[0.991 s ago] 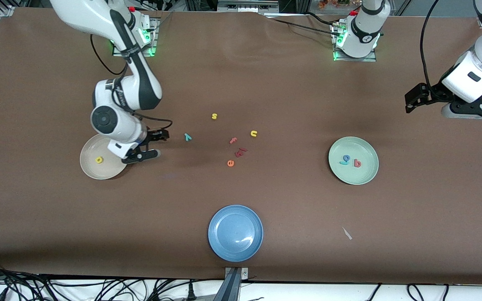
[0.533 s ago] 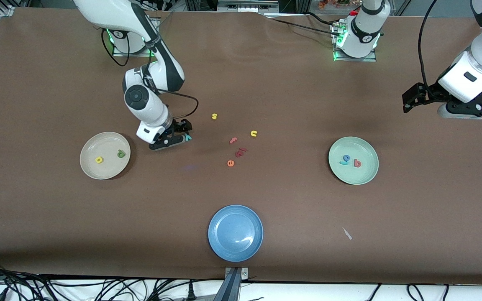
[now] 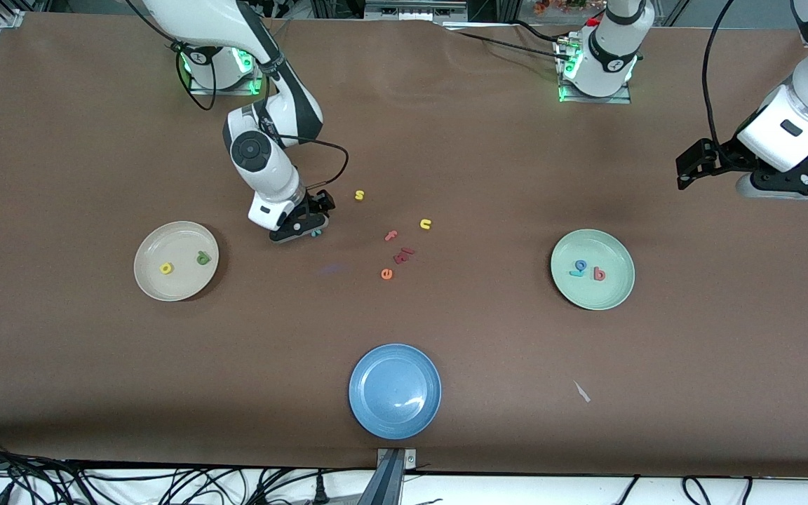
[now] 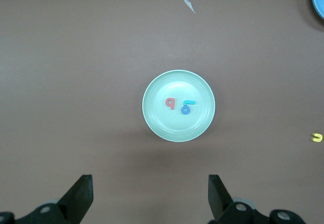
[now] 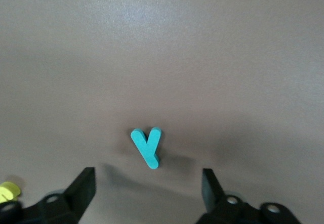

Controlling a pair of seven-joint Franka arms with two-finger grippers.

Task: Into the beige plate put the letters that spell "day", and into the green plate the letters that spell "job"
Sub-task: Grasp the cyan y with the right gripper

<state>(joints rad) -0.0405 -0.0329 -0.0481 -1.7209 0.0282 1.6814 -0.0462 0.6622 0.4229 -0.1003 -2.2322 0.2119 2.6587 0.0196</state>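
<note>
Nearest the front camera an empty blue plate (image 3: 395,391) is seen; no letter belongs in it. Farther back, toward the right arm's end of the desk, the beige plate (image 3: 153,279) already carries the yellow a (image 3: 166,268) and the green d (image 3: 203,259), so "day" is judged two thirds done. Toward the left arm's end, the green plate (image 3: 614,294) holds the j (image 3: 574,273), the o (image 3: 581,265) and the b (image 3: 599,275), the o lying on the j: "job" is taken as finished. Between the plates lie the spare e (image 3: 386,274), f (image 3: 391,236), u (image 3: 425,224) and s (image 3: 359,195). Only the teal y (image 5: 147,146) is left, flat on the desk. The right tool (image 5: 144,183) is set low over it, fingers wide to either side, not gripping. The left tool (image 4: 149,196) waits wide open, high above the green plate.
</note>
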